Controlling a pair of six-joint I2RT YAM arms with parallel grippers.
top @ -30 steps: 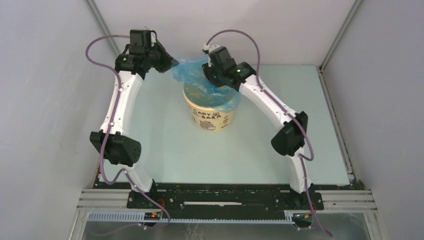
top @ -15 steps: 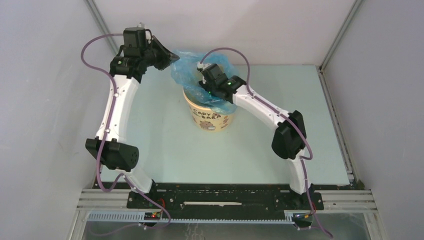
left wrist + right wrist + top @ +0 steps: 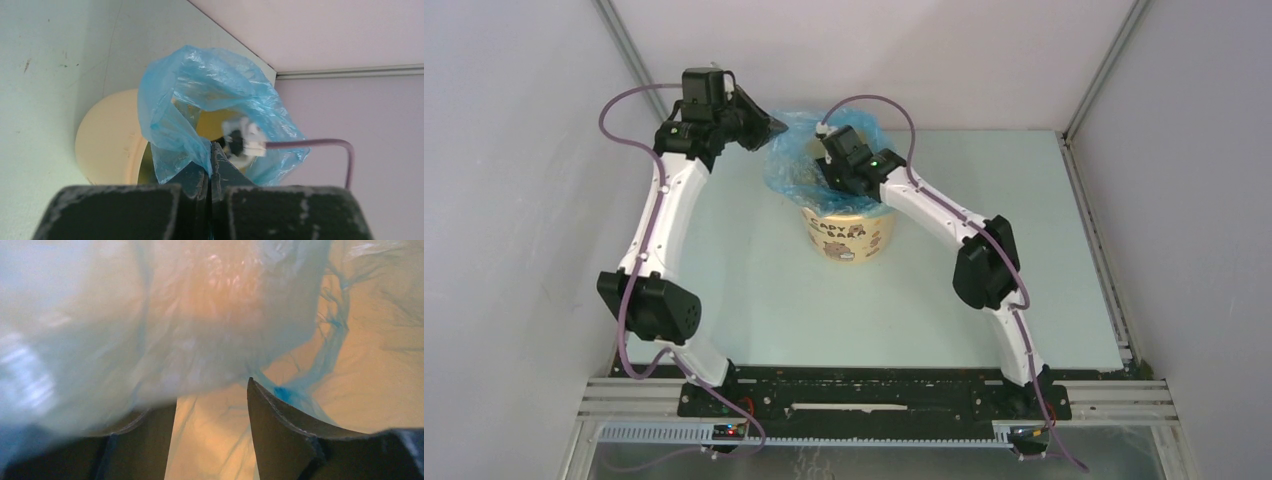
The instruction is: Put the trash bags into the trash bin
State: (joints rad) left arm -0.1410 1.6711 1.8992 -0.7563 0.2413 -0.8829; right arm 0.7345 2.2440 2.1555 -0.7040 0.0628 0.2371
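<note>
Left wrist: left gripper point(image 3: 210, 150) pinches wrinkly trash bag point(image 3: 210, 75); right gripper point(image 3: 210, 395) gapes in bin point(image 3: 105, 140).

Right wrist view: right tool point(image 3: 210, 395) is cut off at the bottom edge, with one of its fingers point(image 3: 150, 437) half veiled by the trash bag point(image 3: 150, 330). The film is a blur and the trash bin point(image 3: 380, 365) inside is hazy behind it. Top view: the bin rim is mostly under film and the right arm, the tool tips are hidden in the bin mouth, and the bin print is too small to read fully. Left wrist view: left tool point(image 3: 210, 162) blocks the bin's lower part, and the film edge vanishes between its fingers.
</note>
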